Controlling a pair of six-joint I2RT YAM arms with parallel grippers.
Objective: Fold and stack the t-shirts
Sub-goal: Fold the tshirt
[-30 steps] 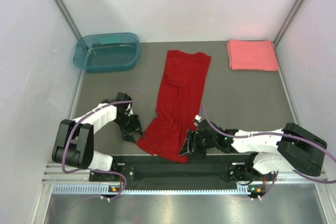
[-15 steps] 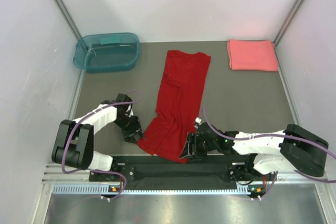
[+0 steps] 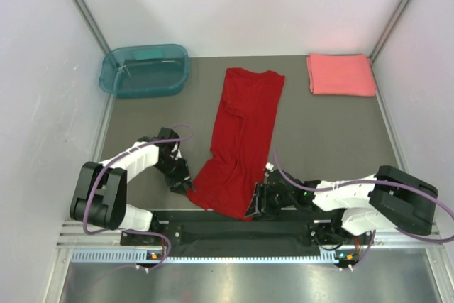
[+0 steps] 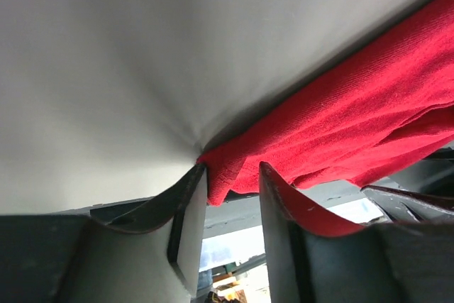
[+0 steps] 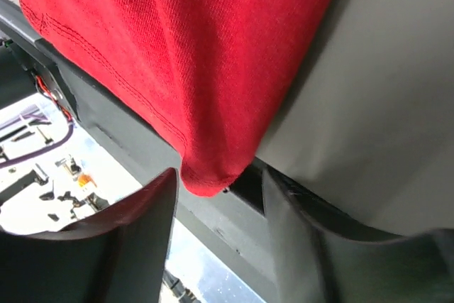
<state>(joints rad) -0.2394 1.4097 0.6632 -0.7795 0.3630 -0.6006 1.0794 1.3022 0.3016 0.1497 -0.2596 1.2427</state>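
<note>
The deep red t-shirt [image 3: 241,133] lies lengthwise in a long folded strip down the middle of the table, collar far, hem at the near edge. The coral-pink t-shirt [image 3: 340,74] sits as a neat folded rectangle at the far right. My left gripper [image 3: 187,186] is open at the hem's left corner; in the left wrist view that corner [image 4: 220,175] sits between the fingers [image 4: 191,204]. My right gripper [image 3: 252,207] is open at the hem's right corner; in the right wrist view the corner [image 5: 209,175] hangs over the table edge between the fingers [image 5: 152,207].
A teal translucent plastic tub [image 3: 145,70] stands at the far left. White walls close in the table on both sides and at the back. The black rail [image 3: 234,228] holding the arm bases runs along the near edge just below the hem.
The left gripper has barely moved, the right one has edged slightly down. The shirts have not moved.
</note>
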